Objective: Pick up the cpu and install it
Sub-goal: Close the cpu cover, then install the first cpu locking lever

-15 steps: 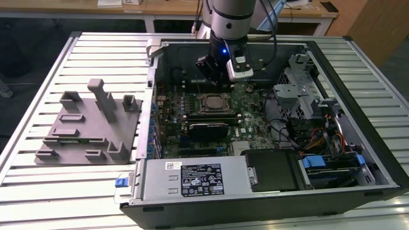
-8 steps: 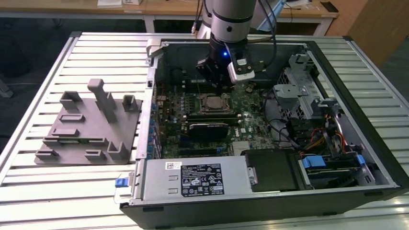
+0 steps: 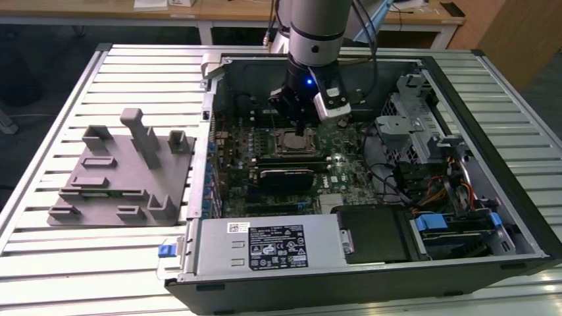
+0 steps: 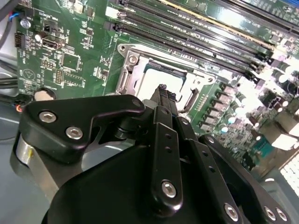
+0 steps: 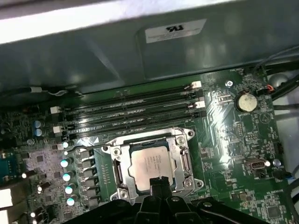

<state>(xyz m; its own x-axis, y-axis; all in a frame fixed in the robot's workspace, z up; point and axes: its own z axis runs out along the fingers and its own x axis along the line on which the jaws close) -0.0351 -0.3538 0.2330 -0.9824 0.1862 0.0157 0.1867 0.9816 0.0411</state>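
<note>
The gripper [image 3: 301, 125] hangs inside the open computer case [image 3: 263, 289], directly over the socket [image 3: 309, 150] of the motherboard [image 3: 347, 164]. In both wrist views its 2 fingers [image 4: 162, 100] look pressed together with nothing between them. The cpu [image 5: 150, 162] lies flat in the socket, silver top up, inside the metal frame [image 5: 186, 161]. The fingertips are at the cpu's edge; I cannot tell if they touch it. In the exterior view, the grey fixture [image 3: 114, 178] lies on the table [image 3: 52, 276], at the view's left of the case.
</note>
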